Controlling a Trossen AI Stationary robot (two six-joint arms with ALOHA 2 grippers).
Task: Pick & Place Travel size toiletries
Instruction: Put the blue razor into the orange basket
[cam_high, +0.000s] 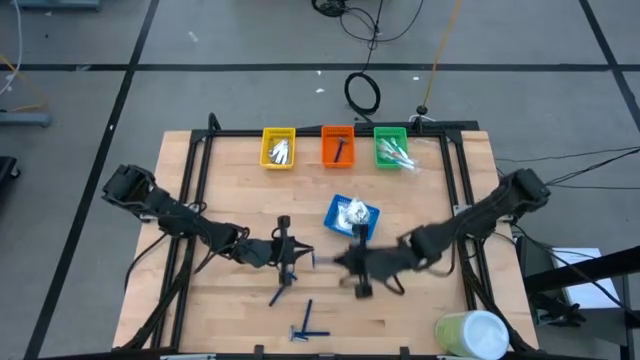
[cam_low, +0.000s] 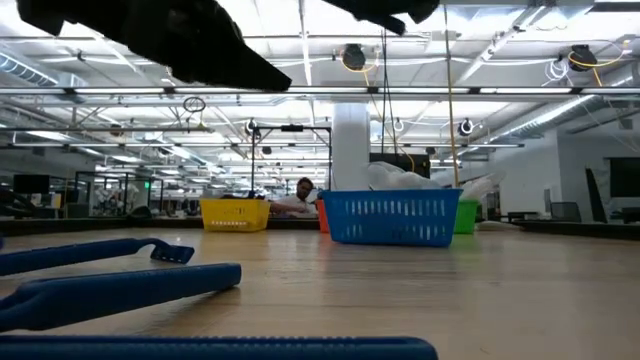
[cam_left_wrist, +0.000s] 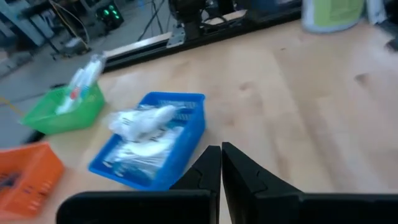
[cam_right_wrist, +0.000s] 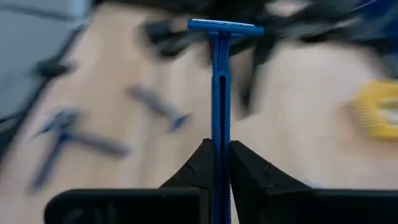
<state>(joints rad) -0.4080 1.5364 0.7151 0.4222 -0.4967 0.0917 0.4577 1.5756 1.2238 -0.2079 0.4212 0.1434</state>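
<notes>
My right gripper (cam_right_wrist: 221, 152) is shut on a blue razor (cam_right_wrist: 221, 81), above the middle of the table (cam_high: 340, 262). My left gripper (cam_left_wrist: 221, 152) is shut and holds nothing; it hovers just left of the right one (cam_high: 300, 254). More blue razors lie flat on the wood near the front edge (cam_high: 281, 293) (cam_high: 308, 325) and close to the camera in the low view (cam_low: 120, 285). A blue tray (cam_high: 352, 216) holding white sachets (cam_left_wrist: 143, 121) stands beyond both grippers. My right gripper pinches the razor's handle (cam_right_wrist: 221, 134) between its two fingers, at the end away from the head. The handle runs straight out ahead of the fingers, with the head (cam_right_wrist: 225, 26) at its far end. The fingers come from the table's right, slanting down. The razor is lifted clear of the table.
Yellow (cam_high: 278, 147), orange (cam_high: 338, 146) and green (cam_high: 391, 148) trays stand in a row at the far edge. A big pale green-and-white cylinder (cam_high: 470, 335) sits at the near right corner. Black frame rails run along both sides of the table.
</notes>
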